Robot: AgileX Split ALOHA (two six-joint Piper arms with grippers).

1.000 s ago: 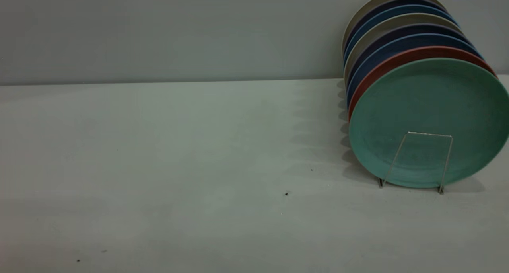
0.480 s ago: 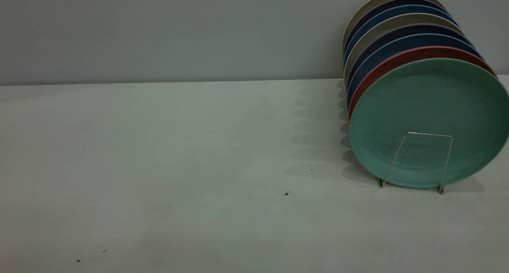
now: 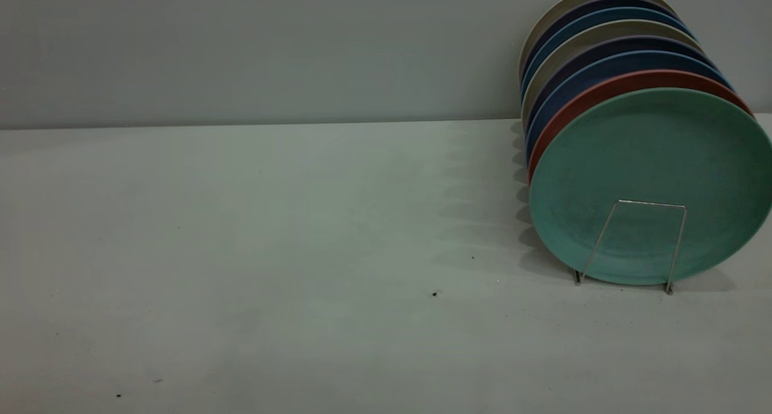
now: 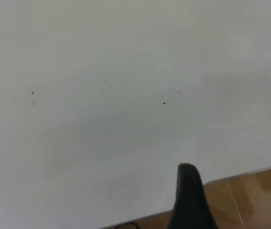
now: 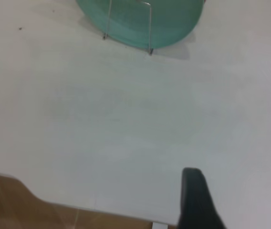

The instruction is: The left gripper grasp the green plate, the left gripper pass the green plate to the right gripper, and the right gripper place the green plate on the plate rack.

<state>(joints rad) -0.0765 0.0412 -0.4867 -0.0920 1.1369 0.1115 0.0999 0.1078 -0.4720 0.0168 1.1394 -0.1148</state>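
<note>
Only one dark finger of the left gripper [image 4: 188, 200] and of the right gripper [image 5: 197, 200] is seen, so neither's opening can be told. Nothing has changed over the last second: the green plate [image 3: 650, 184] stays upright at the front of the plate rack [image 3: 639, 245], so the task is judged finished.

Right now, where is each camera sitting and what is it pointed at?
Exterior: above the table, looking down, facing the rack of upright plates, green plate foremost; no arm shows.
Left wrist: above bare table near its edge; one dark finger shows.
Right wrist: above the table, facing the green plate; one finger shows.
Exterior and right wrist share the green plate and rack.
</note>
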